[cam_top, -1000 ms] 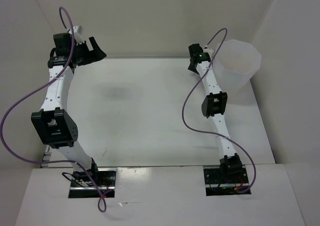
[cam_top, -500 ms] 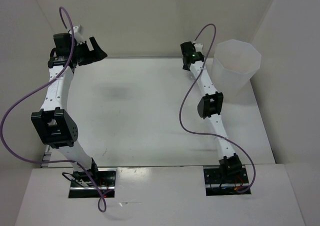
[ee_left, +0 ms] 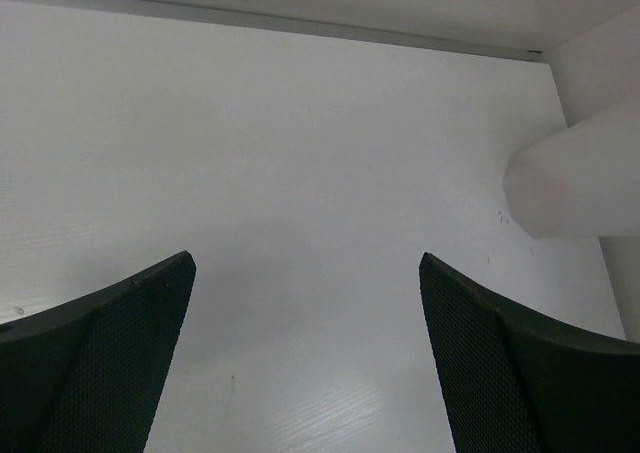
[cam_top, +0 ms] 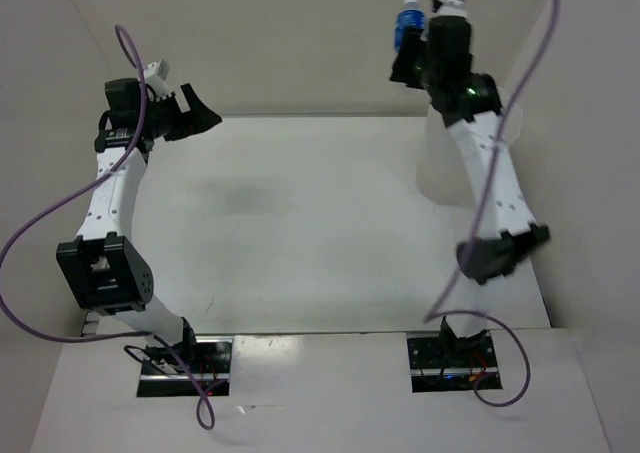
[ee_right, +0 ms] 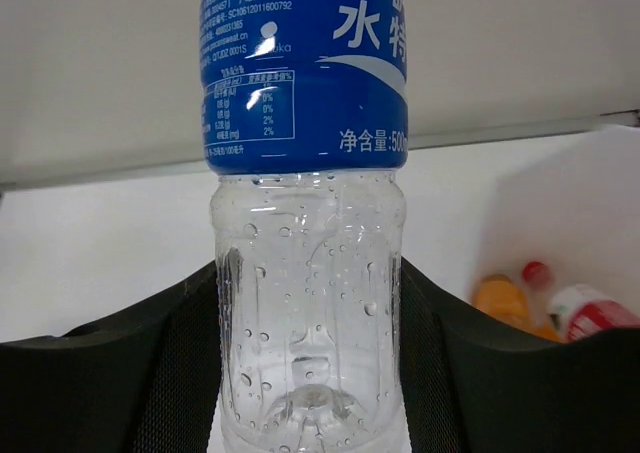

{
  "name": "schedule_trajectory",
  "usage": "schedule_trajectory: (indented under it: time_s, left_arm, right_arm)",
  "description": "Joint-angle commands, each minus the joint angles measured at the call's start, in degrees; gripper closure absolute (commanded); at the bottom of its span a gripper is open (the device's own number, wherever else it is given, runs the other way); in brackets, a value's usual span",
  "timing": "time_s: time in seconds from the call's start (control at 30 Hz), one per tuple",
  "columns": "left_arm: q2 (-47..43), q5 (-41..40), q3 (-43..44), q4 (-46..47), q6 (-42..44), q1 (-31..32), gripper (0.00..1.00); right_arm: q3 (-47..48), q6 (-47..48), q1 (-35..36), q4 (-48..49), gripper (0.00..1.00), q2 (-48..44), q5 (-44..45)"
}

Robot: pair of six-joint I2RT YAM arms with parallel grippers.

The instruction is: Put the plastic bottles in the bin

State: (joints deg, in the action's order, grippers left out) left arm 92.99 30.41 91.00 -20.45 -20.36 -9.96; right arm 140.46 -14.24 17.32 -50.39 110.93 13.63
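Observation:
My right gripper (cam_top: 412,59) is raised high at the back right and shut on a clear plastic bottle with a blue label (cam_top: 405,21). In the right wrist view the bottle (ee_right: 305,273) stands upright between the fingers, gripped low on its body. The translucent white bin (cam_top: 438,171) stands just below and is mostly hidden by the right arm. Down in its white interior lie an orange bottle (ee_right: 500,299) and a clear one with a red cap (ee_right: 592,313). My left gripper (cam_top: 200,109) hangs open at the back left, with nothing between its fingers (ee_left: 120,353).
White walls close in the table on the left, back and right. In the left wrist view the bin (ee_left: 580,178) stands in the far right corner of the white tabletop (ee_left: 300,173). Purple cables loop off both arms.
The right gripper shut low beside the bin's left side, then the right arm swung up high, carrying the blue-label bottle above the bin. The left arm shifted slightly.

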Motion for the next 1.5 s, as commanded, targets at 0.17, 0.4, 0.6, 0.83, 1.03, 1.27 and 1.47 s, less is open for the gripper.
schedule_trajectory:
  time_s: [0.17,0.4,0.6,0.83,1.03,1.27,1.47]
  left_arm:
    - [-4.21,-0.62,-8.46,8.92,-6.44,2.66,0.0]
    - [-10.8,-10.44,-16.64,10.96,-9.79,9.33,0.0]
    - [-13.89,-17.57,-17.79,8.67,-11.02,14.43,0.0]
    - [-15.82,-19.69,-18.93,6.13,-11.54,16.2,0.0]
    - [-17.57,-20.22,-19.54,5.07,-11.54,16.2,0.0]
    - [-22.06,-22.76,-20.77,2.17,-12.07,16.72,0.0]
    - [-28.38,-31.1,-19.82,-5.28,-12.86,17.33,0.0]
  right_arm:
    - [-36.68,1.94,-15.53,27.2,0.53,-31.67,3.19]
    - [-36.84,3.87,-23.65,30.25,0.42,-22.88,-10.46]
    - [-37.54,3.34,-25.76,30.79,0.36,-16.55,-15.47]
    - [-42.02,-0.34,-25.76,30.53,0.1,-18.82,-12.93]
    - [-45.71,-2.01,-25.76,31.85,0.0,-25.41,-11.69]
    - [-43.79,-5.89,-25.15,27.03,0.0,-29.99,-13.43]
    - [-45.62,-3.16,-9.88,29.2,0.0,-31.48,-16.97]
